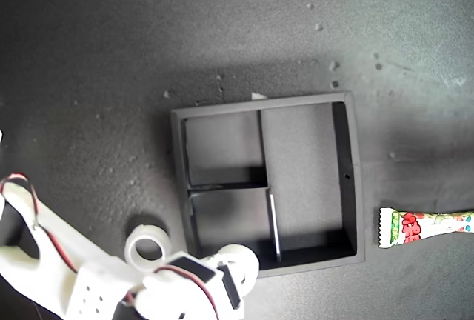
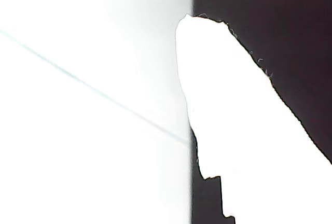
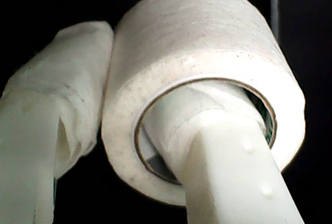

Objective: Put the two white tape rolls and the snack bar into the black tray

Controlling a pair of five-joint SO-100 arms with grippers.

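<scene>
black tray [image 1: 354, 187] on dark (speckled) tabletop [image 1: 111, 53]

Looking like a lab or hobby robotics bench, not a home room. Dark grey matte tabletop [image 1: 111, 53] is filling the whole exterior view, showing pale specks and crumbs. White 3D-printed arm [image 1: 81, 283] with exposed red and black wires is reaching in from the exterior view's lower left. Staged props are sitting on the surface: black tray [image 1: 354, 179], white tape roll [image 1: 147, 247], snack bar [image 1: 422, 227]. No walls, furniture or windows are showing, so the room type is staying uncertain.
</scene>
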